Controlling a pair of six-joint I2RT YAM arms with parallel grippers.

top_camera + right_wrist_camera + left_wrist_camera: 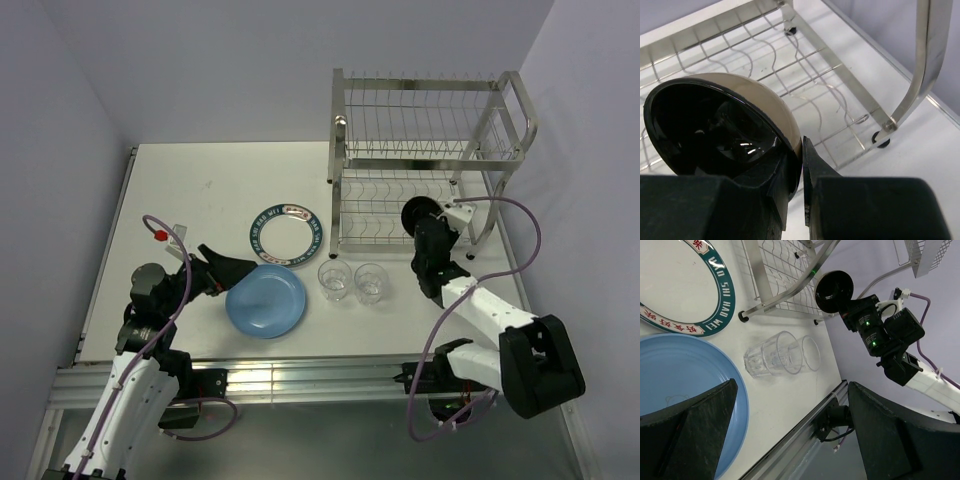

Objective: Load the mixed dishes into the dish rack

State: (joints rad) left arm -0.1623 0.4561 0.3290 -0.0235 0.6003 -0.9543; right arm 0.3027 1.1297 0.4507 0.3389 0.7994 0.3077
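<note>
Right gripper (801,150) sits closest in its wrist view, its jaws pinched tight on the rim of the small black bowl (715,130). One finger is inside the glossy black hollow and the other against the tan outer wall. The bowl is held on edge, not level. From above it hangs at the 6 o'clock side of the dish rack (430,150), by the front of the lower tier. The wavy shelf wires show just behind it, and I cannot tell whether bowl and wire touch. A rack leg stands at 3 o'clock of the bowl.

The rack fills the table (190,190) at about 1 o'clock.

The left gripper (245,270) is spread wide with nothing between its fingers. It points at the 10 o'clock rim of the light-blue plate (268,303), but is well above it, not touching. That plate lies flat near the table's 6 o'clock edge.

The white plate with the teal lettered rim (286,232) lies flat at 12 o'clock of the blue one, rims very close.

Two clear glasses (334,280) (371,283) stand upright side by side at 3 o'clock of the blue plate. They are between the left gripper and the rack's front.
</note>
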